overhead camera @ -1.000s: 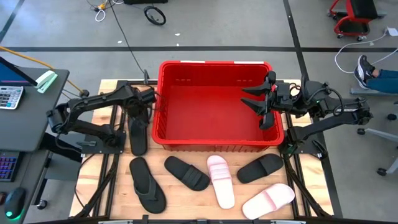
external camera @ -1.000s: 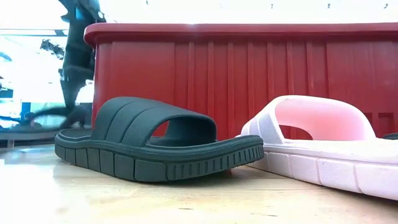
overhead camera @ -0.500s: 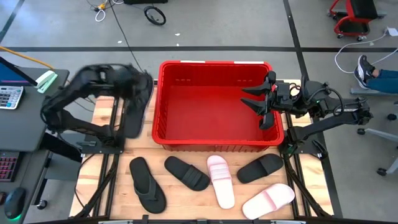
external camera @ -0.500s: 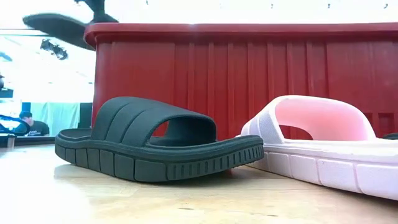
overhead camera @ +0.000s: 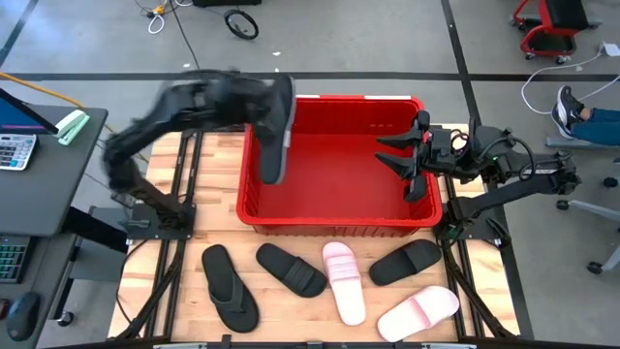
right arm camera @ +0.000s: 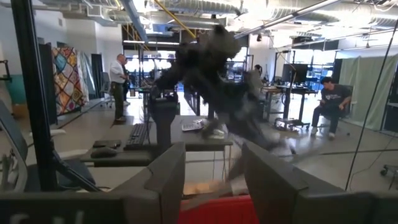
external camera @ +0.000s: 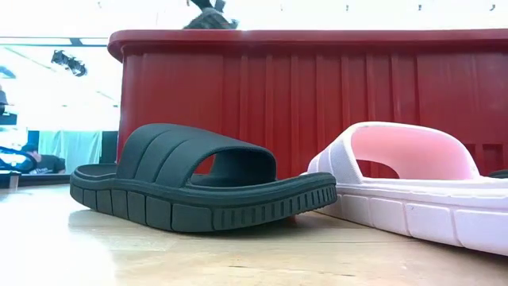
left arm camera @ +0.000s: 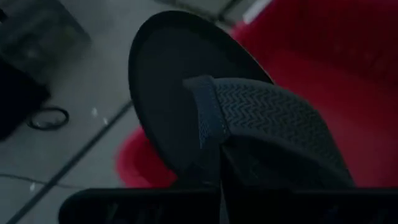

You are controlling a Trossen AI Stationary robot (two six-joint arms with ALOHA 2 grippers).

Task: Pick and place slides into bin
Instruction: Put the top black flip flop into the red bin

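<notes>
My left gripper [overhead camera: 263,97] is shut on a black thong flip-flop [overhead camera: 276,136], high over the left wall of the red bin [overhead camera: 339,225]. The flip-flop also shows in the left wrist view [left arm camera: 168,93]. My right gripper [overhead camera: 407,155] is open and empty over the bin's right side; its fingers show apart in its wrist view [right arm camera: 214,186]. On the table before the bin lie a second black flip-flop [overhead camera: 230,288], two black slides [overhead camera: 291,269] [overhead camera: 407,261] and two pink slides [overhead camera: 344,281] [overhead camera: 418,312], all sole down. My left gripper pinches the flip-flop's thong strap [left arm camera: 214,149] between its two fingers, close to the toe post. The dark fingers hide the exact place. The flip-flop is lifted clear and hangs tilted, its free end lower, over the bin's left wall.
The bin shows a bare red floor [overhead camera: 329,174]. In the low view a black slide [external camera: 198,183] and a pink slide [external camera: 413,191] stand close before the bin's near wall [external camera: 317,87]. A desk with a keyboard [overhead camera: 29,174] is at the left.
My left gripper has lifted the black flip-flop off the table left of the bin, swung it up and toward the table's far and right edges, and now carries it over the bin's left wall. The flip-flop has tipped as it rose. My right arm has kept still.
</notes>
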